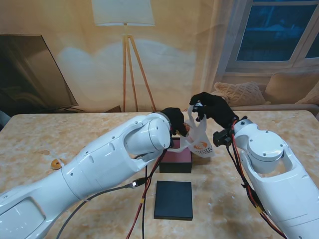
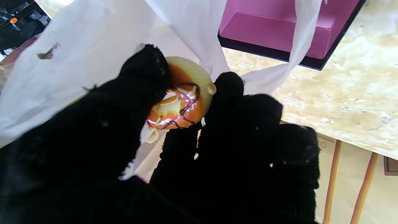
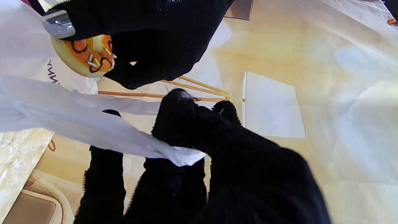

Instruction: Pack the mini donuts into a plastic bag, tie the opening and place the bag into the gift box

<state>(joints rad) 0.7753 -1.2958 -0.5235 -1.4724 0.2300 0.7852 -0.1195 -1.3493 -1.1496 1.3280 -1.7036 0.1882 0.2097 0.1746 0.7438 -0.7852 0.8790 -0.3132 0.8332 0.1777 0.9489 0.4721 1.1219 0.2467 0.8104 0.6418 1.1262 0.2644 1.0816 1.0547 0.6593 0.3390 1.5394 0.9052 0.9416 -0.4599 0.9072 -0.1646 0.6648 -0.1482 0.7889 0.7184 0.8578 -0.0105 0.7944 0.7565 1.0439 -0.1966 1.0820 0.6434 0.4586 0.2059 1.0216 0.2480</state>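
Note:
My left hand point(image 1: 175, 120) pinches an orange-glazed mini donut point(image 2: 180, 99) between thumb and fingers, right at the mouth of the white plastic bag point(image 1: 199, 142). The same donut point(image 3: 85, 57) shows in the right wrist view beside the bag's film point(image 3: 77, 127). My right hand point(image 1: 213, 108) holds the bag's upper edge pinched in its fingers point(image 3: 175, 121), keeping it lifted over the table. Under the bag sits the open gift box point(image 1: 175, 159), dark outside with a pink inside point(image 2: 273, 31). One more mini donut point(image 1: 57, 163) lies on the table far to the left.
The box's dark lid point(image 1: 173, 199) lies flat on the marble table point(image 1: 60, 134), nearer to me than the box. Red and black cables point(image 1: 144, 194) run along both arms. A floor lamp's tripod point(image 1: 132, 74), a TV and a sofa stand beyond the table.

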